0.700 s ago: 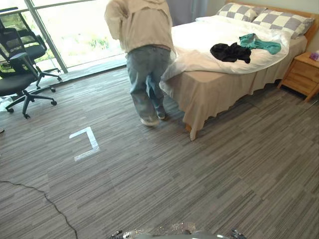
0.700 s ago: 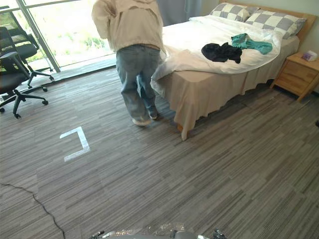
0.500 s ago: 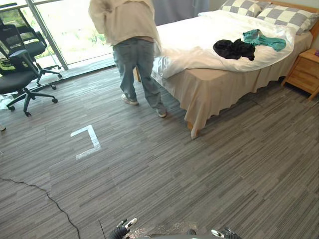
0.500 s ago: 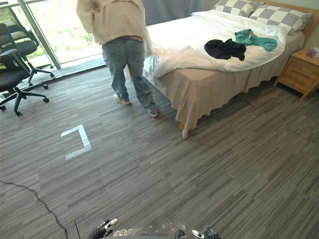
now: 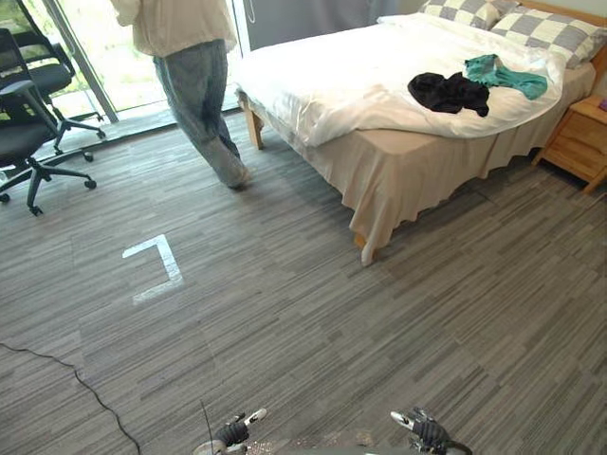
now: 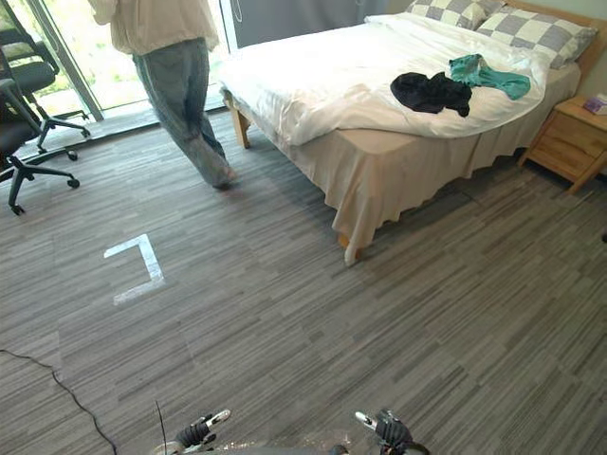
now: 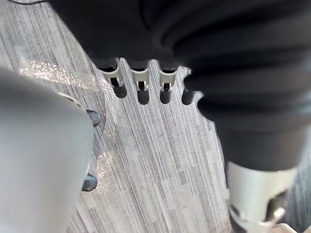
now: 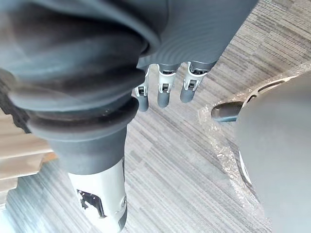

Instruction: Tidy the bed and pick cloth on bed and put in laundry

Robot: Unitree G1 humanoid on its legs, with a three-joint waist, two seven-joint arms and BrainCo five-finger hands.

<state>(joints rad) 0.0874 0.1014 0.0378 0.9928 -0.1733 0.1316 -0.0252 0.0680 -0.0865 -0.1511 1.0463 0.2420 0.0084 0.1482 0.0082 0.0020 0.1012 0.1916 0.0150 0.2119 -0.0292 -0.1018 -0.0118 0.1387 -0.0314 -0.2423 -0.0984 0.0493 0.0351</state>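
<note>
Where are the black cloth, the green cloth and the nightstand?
black cloth [image 5: 446, 93]: left eye view, middle of the heap.
teal cloth [image 5: 512, 83]: left eye view, its spread-out end.
nightstand [image 5: 574, 144]: left eye view, its drawer front.

White duvet [image 5: 351, 81] showing smooth, faintly glossy cloth; black garment [image 5: 446, 92], teal garment [image 5: 507, 81] lying crumpled, matt; nightstand [image 5: 574, 142] showing bare wood; floor [image 5: 379, 322] looking matt, streaked.

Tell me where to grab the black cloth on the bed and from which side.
Pinch the black cloth at its bunched middle, where folds rise. Come from above at the near long side of the bed, which it lies close to; the teal cloth seems to touch its headboard end.
</note>
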